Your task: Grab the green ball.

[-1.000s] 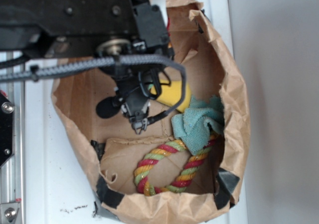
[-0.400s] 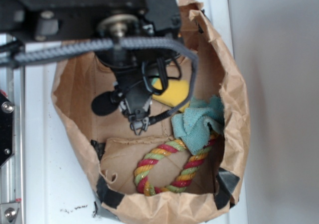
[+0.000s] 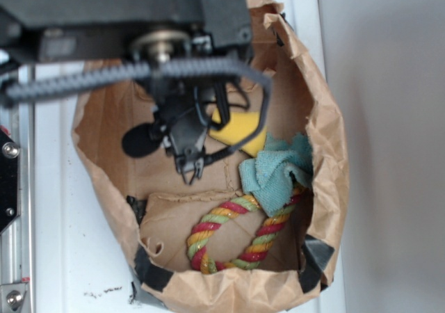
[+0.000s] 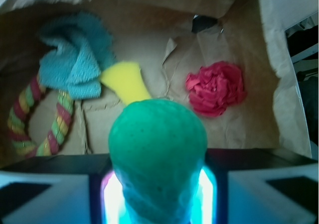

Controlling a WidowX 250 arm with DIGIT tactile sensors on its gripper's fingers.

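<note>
Here, in the wrist view, we see the small mint-green ball with its finely dimpled matte surface [image 4: 157, 154] filling the lower centre of the frame, pinched between the two glowing pads of the black robot gripper [image 4: 157, 194], whose jaws press against its left and right sides. The ball sits above the floor of the crumpled brown paper bag [image 4: 234, 129].

Behind the ball, at centre frame, we see a bright yellow sponge [image 4: 125, 79] lying on the bag's floor, its upper left end touching a folded teal-green terry cloth [image 4: 75, 59] in the upper left. A red, yellow and green twisted rope ring [image 4: 37, 119] curves along the left edge, partly under the cloth. To the right of centre lies a crinkled red paper-like rosette [image 4: 216, 87], apart from the sponge.

In the exterior view, we see the black arm spanning the top of the frame, with the gripper [image 3: 190, 168] hanging inside the brown paper bag [image 3: 327, 153] left of centre; we cannot make out the ball from this angle. The yellow sponge [image 3: 240, 131] shows just right of the gripper, the teal cloth [image 3: 274, 170] at right of centre, and the rope ring [image 3: 240, 233] in the lower centre. The bag rests on a white surface [image 3: 69, 257].
</note>
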